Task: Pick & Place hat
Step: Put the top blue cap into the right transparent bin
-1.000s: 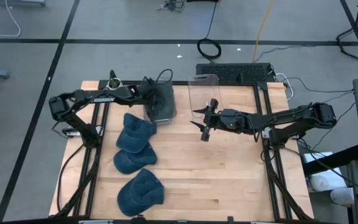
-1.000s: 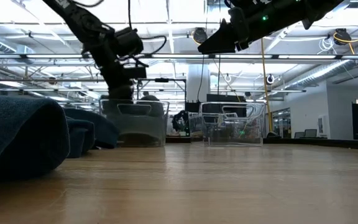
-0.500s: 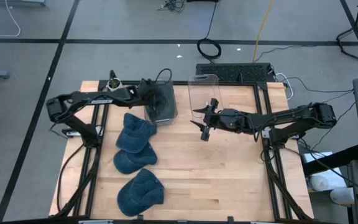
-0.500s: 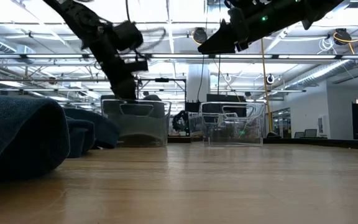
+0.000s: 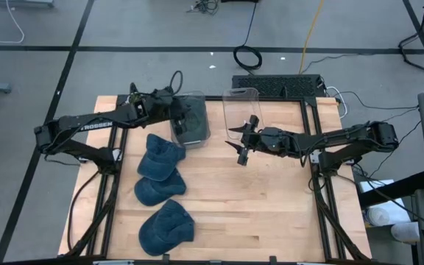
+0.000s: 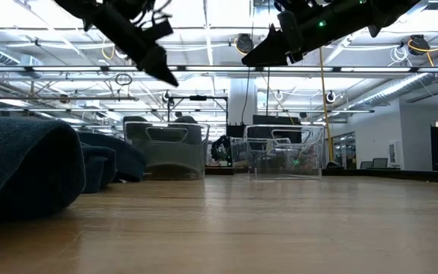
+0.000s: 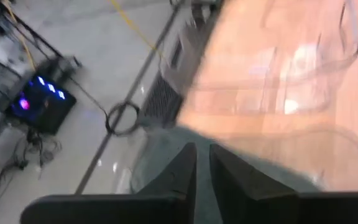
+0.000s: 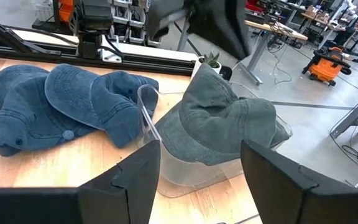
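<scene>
The left gripper (image 5: pixel 177 112) is now lifted clear of the left clear bin (image 5: pixel 191 120); a second ago it reached down into that bin, and in the low view it now hangs (image 6: pixel 158 70) high above the bin's rim instead of just over it. The left arm has also swung, its elbow further out toward the worktop's left edge than before. Its fingers (image 7: pixel 178 171) stand close together with only a thin slit between them, and nothing is held there.

The grey-green hat (image 8: pixel 225 121) lies inside the left clear bin (image 8: pixel 166 162), slumped against its wall and showing above the rim; from above it reads as a dark mass in the bin (image 5: pixel 191 118).

The right gripper (image 5: pixel 244 144) hovers over the middle of the worktop (image 5: pixel 271 213), just in front of the second clear bin (image 5: pixel 241 110), in the same spot as in the earlier frames. Its fingers (image 8: pixel 138 171) are spread wide apart and empty.

Three blue hats remain on the wood at the left: one (image 5: pixel 160 157) just in front of the left bin, one (image 5: pixel 155 190) below it, one (image 5: pixel 165 224) near the front edge, none of them shifted.
</scene>
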